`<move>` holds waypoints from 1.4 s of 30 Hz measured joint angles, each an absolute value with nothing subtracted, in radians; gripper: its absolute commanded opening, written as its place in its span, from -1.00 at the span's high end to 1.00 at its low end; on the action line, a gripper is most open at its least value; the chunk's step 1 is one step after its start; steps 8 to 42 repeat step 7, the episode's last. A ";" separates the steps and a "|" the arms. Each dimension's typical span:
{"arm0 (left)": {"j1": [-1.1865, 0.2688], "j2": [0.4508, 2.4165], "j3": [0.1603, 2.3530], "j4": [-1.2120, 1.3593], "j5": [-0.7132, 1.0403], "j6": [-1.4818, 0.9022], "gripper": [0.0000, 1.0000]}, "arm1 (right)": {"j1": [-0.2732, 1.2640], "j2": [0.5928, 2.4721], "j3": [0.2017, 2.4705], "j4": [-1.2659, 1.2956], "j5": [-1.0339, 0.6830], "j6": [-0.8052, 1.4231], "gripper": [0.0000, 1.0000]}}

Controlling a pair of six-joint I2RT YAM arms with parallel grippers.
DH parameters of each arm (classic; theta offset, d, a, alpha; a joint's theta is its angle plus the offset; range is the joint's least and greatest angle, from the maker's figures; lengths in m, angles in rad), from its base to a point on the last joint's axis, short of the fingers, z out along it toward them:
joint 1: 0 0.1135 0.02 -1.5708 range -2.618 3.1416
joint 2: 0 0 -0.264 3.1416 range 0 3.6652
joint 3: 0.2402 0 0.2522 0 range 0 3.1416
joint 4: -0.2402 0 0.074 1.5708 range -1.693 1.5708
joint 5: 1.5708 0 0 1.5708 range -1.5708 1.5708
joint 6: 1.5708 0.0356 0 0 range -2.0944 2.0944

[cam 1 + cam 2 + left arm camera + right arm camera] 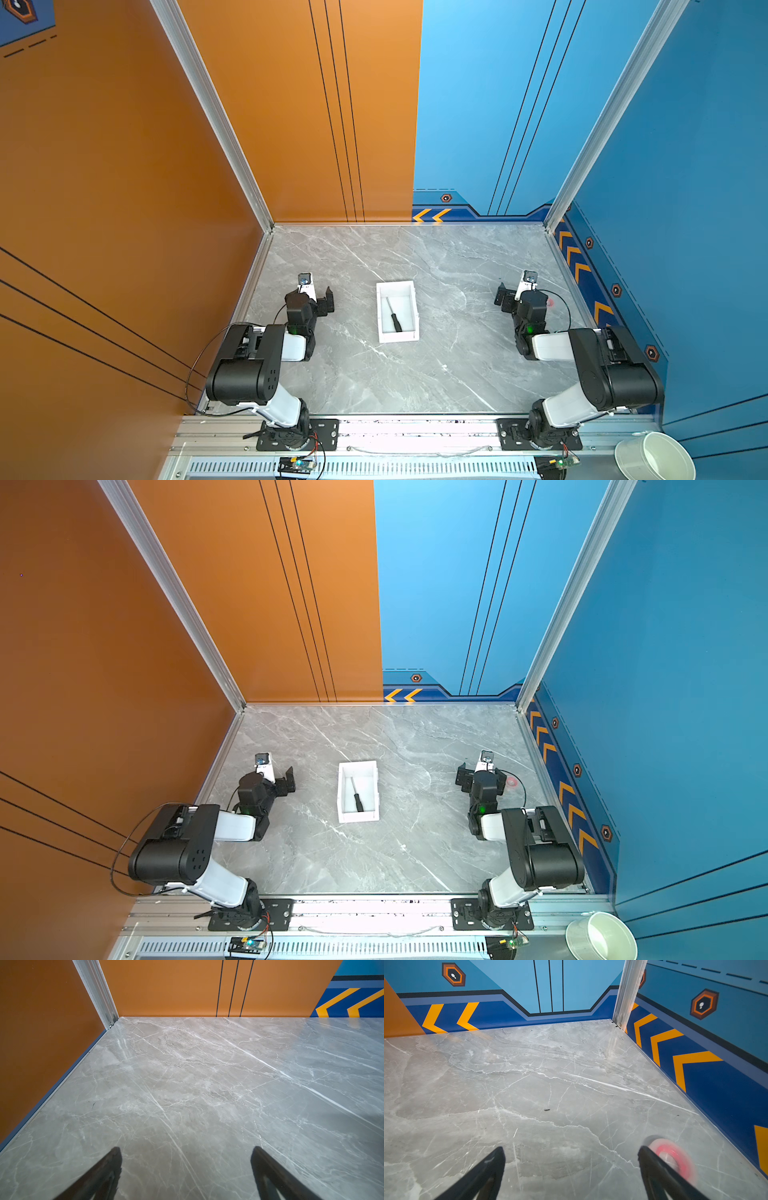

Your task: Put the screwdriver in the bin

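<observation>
At the bottom right corner of both top views a round white cup (654, 457) (601, 936) stands on the metal rail, outside the work surface. Just above it the two arm bases are bolted to the rail, left and right of the frame's middle.

Further up, the grey marble table (436, 374) (374, 854) fills the lower middle of both top views. The left gripper (319, 297) (279, 779) sits left of centre and the right gripper (513, 297) (478, 777) right of centre, each low over the marble and well apart from the bin. In the left wrist view the left gripper (187, 1167) shows two dark fingers (104, 1174) spread wide with only bare marble between them. In the right wrist view the right gripper (571, 1167) is likewise spread wide, holding nothing; a blurred red ring (672, 1157) lies on the marble just beside its one finger, and shows as a small red spot (551, 302) (512, 782) next to that gripper from above.

Between the two grippers, in the middle of the frame, the white rectangular bin (382, 332) (344, 814) rests on the table. The screwdriver (395, 316) (356, 796) lies flat inside it, on its floor, black handle toward the lower edge of the frame and thin shaft slanting up and to the left.

Beyond the table, an orange wall fills the upper left and a blue wall with yellow chevrons the upper right.
</observation>
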State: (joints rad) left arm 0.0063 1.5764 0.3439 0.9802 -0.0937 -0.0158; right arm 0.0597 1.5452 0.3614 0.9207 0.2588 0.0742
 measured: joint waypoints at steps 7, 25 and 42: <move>0.006 1.576 0.344 0.974 -0.093 -0.016 -0.96 | 0.060 1.545 0.361 0.921 0.258 0.074 -1.00; 0.006 1.576 0.344 0.974 -0.093 -0.016 -0.96 | 0.060 1.545 0.361 0.921 0.258 0.074 -1.00; 0.006 1.576 0.344 0.974 -0.093 -0.016 -0.96 | 0.060 1.545 0.361 0.921 0.258 0.074 -1.00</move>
